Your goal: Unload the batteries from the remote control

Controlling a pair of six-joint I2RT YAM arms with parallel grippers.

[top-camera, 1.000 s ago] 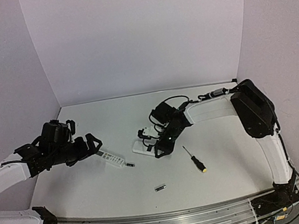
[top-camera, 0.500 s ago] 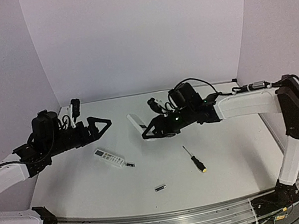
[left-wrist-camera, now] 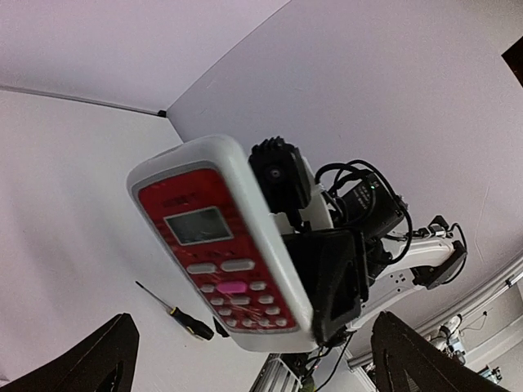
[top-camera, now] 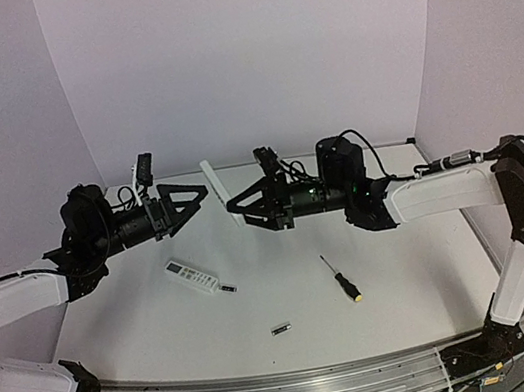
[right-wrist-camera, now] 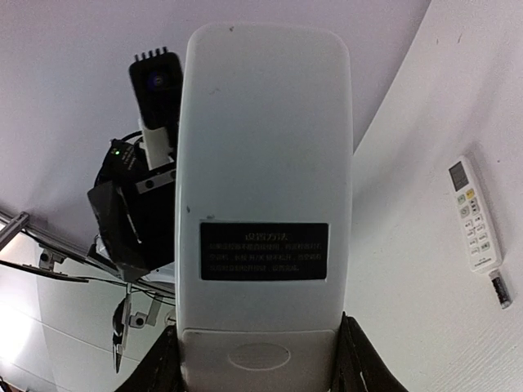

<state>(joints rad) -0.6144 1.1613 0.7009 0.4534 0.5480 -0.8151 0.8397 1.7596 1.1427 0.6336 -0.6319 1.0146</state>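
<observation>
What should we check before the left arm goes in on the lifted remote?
1. Right pincer clamped on held remote: ok.
2. Left pincer open: ok.
3. Left pincer apart from held remote, facing its buttons: ok.
4. Battery cover off: not ok, still on.
5. Table bare below: not ok; second remote, battery beside it, loose battery, screwdriver lie there.

Your left arm reaches rightward, held aloft, its claw (top-camera: pixel 190 204) spread fully wide. Your right arm stretches leftward at like height; its claw (top-camera: pixel 238 214) clamps one end of a white remote (top-camera: pixel 217 186). The claws face each other, apart.
</observation>
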